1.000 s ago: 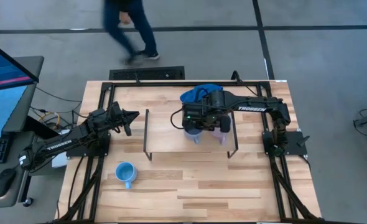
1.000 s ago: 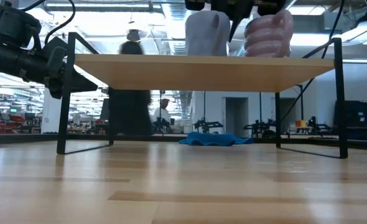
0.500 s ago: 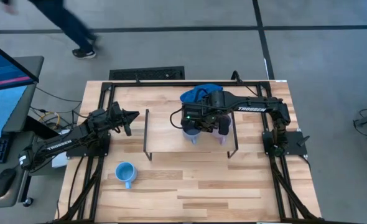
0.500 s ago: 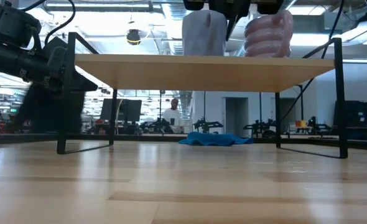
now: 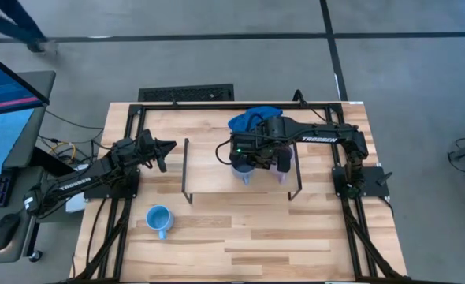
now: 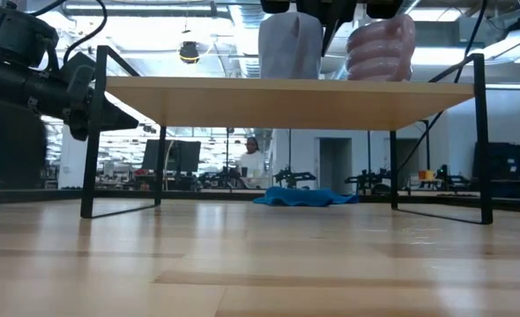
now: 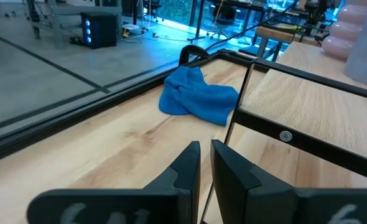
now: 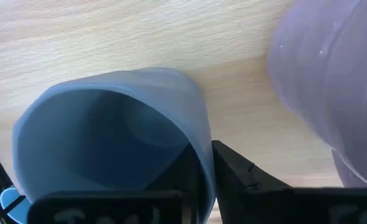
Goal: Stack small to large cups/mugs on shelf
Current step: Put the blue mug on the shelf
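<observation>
A grey-blue mug (image 8: 102,143) stands on the light-wood shelf (image 5: 209,177), beside a lilac mug (image 8: 333,81) that rests on its base (image 6: 382,44). My right gripper (image 8: 203,163) points down from above the shelf and is shut on the grey-blue mug (image 5: 244,167). A sky-blue mug (image 5: 158,219) sits upright on the tabletop at the near left. My left gripper (image 7: 205,155) waits shut and level, left of the shelf (image 7: 308,118), holding nothing. My right gripper pinches the grey-blue mug's wall at the rim (image 8: 199,146), one finger inside the mug and one finger (image 8: 236,171) outside, on the side facing the lilac mug. The fingers come from above, pointing down. In the low view the mug (image 6: 291,44) stands upright with its base at the shelf board.
A bright blue cloth (image 5: 251,119) lies crumpled on the table behind the shelf. The shelf's black wire legs (image 6: 89,141) stand at its ends. Bare tabletop (image 5: 280,237) lies in front of the shelf. A monitor (image 5: 4,118) stands off the table's left edge.
Neither gripper has visibly moved, and the mugs stay where they were. A person walking on the floor beyond the table's far edge has gone off to the left.
</observation>
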Motion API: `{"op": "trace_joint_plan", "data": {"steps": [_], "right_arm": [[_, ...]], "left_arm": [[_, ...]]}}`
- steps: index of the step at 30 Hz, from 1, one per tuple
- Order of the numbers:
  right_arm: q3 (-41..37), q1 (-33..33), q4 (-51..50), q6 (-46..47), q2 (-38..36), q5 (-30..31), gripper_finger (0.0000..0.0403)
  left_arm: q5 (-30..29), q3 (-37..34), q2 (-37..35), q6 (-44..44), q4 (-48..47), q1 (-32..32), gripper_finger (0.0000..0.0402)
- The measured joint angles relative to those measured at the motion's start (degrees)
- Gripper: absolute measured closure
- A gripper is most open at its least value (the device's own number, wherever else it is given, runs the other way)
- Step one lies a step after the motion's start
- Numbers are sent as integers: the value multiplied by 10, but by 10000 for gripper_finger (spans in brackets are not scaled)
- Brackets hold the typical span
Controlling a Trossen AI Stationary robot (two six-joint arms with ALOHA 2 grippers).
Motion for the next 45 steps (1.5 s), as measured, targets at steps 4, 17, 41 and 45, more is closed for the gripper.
{"op": "trace_joint_plan", "data": {"steps": [4, 17, 41, 45], "right_arm": [[0, 0, 0, -13, 0, 1, 330], [0, -1, 0, -22, 0, 0, 272], [98, -35, -20, -120, -2, 4, 241], [110, -40, -22, -132, -2, 4, 249]], "left_arm": [[0, 0, 0, -5, 0, 0, 374], [0, 0, 0, -5, 0, 0, 374], [0, 0, 0, -5, 0, 0, 374], [0, 0, 0, -5, 0, 0, 374]]}}
